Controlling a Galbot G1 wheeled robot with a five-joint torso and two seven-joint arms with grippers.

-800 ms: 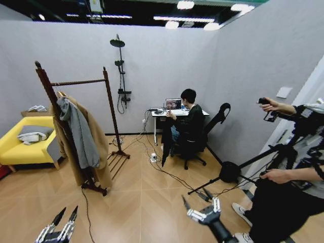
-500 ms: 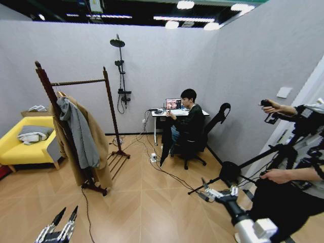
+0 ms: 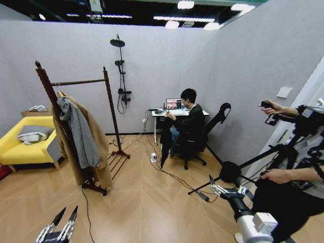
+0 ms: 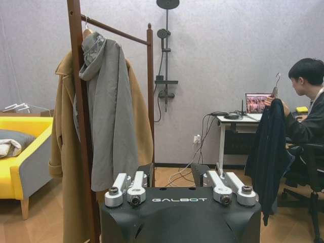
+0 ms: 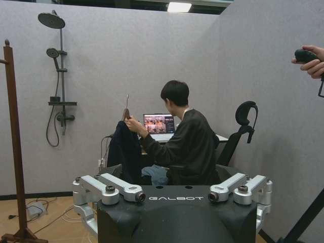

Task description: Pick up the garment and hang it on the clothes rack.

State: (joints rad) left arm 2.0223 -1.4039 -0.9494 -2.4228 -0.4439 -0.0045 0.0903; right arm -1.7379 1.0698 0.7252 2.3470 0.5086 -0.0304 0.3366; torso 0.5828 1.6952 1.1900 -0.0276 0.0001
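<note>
Head view: right gripper point(image 3: 226, 190), jaws apart, has swung rightward; left gripper point(image 3: 56, 227) apart.

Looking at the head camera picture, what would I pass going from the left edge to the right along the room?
Yellow sofa → clothes rack → shower stand → garment held up by a seated person → right end effector.

Head view high, looking down the room, wrist views low, level, sharing the desk point(image 4: 242, 119).
</note>
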